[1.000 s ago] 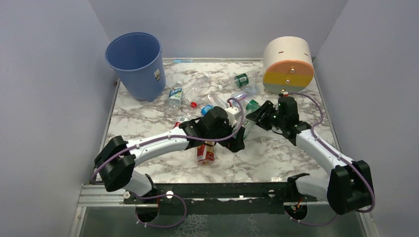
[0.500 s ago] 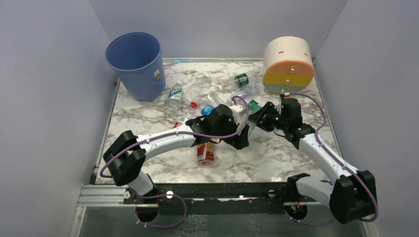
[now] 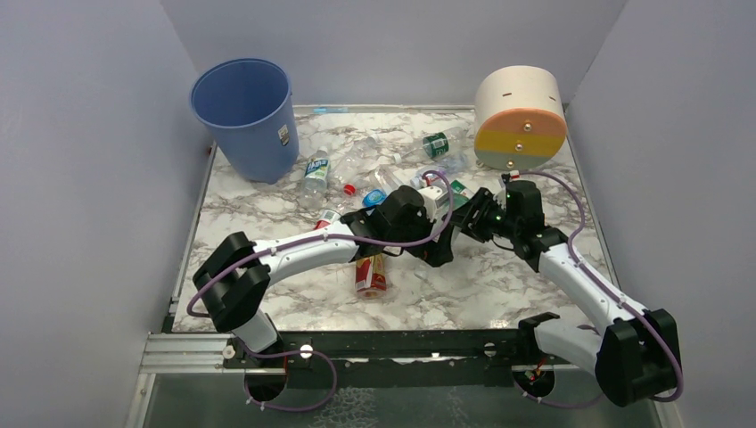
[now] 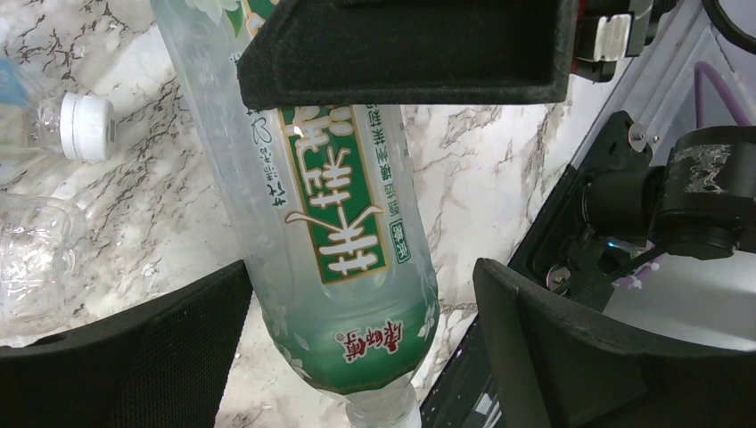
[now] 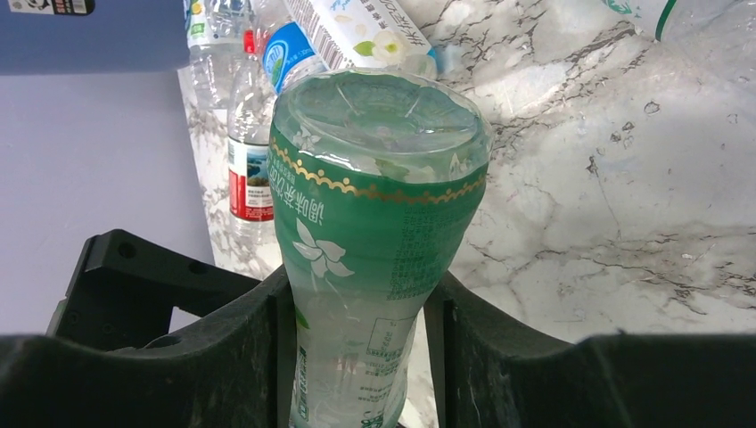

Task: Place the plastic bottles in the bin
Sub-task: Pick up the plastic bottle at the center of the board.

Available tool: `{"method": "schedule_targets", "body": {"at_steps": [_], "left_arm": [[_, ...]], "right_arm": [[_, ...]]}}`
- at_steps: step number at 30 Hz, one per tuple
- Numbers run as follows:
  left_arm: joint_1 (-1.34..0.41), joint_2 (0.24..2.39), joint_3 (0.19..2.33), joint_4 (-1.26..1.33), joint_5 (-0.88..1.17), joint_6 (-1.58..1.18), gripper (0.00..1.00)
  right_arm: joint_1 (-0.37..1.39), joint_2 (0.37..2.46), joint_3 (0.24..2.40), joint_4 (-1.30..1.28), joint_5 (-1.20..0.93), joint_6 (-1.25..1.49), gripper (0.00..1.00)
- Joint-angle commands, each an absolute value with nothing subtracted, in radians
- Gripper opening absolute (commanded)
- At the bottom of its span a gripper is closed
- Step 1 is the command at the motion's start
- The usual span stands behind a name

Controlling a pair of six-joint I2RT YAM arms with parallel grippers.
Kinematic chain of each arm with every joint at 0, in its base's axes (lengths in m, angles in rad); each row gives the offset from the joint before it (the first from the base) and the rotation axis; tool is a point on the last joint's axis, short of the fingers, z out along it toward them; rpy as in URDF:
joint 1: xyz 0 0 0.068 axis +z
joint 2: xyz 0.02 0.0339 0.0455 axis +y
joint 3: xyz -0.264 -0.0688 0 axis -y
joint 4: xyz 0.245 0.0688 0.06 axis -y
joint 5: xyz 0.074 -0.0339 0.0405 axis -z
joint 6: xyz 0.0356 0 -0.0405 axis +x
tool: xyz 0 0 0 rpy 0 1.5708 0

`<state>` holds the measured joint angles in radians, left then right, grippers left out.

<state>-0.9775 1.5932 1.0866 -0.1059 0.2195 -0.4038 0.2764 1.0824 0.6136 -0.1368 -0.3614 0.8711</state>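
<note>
A clear bottle with a green label (image 5: pixel 374 205) is pinched at its waist by my right gripper (image 5: pixel 357 339), which is shut on it above the table's middle. My left gripper (image 4: pixel 361 294) is open, and its jaws stand on either side of that same bottle (image 4: pixel 348 223) without touching it. From above, the two grippers meet right of centre: left gripper (image 3: pixel 441 242), right gripper (image 3: pixel 472 217). The blue bin (image 3: pixel 242 116) stands at the back left. Several other bottles lie near the back, among them a green-labelled one (image 3: pixel 437 144) and a blue-labelled one (image 3: pixel 316 169).
A cream, orange and yellow drum (image 3: pixel 520 116) stands at the back right. An amber bottle with a red label (image 3: pixel 371 276) lies under my left forearm. A white-capped bottle (image 4: pixel 85 125) lies left of the held one. Grey walls close in both sides.
My left arm has swung right and forward until its open jaws straddle the bottle. The right gripper has shifted slightly toward the front, carrying the bottle with it.
</note>
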Motion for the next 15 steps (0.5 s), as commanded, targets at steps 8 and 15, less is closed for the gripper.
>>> {"method": "schedule_targets", "body": {"at_steps": [8,15], "left_arm": [[-0.986,1.624,1.132,-0.06,0.235,-0.414,0.96],[-0.987,1.629,1.133,-0.054,0.238,-0.417,0.85]], "right_arm": [[0.29,1.037,0.601,-0.146,-0.402,0.88,0.5],[0.291,1.037,0.599,-0.15,-0.403,0.876,0.5]]}}
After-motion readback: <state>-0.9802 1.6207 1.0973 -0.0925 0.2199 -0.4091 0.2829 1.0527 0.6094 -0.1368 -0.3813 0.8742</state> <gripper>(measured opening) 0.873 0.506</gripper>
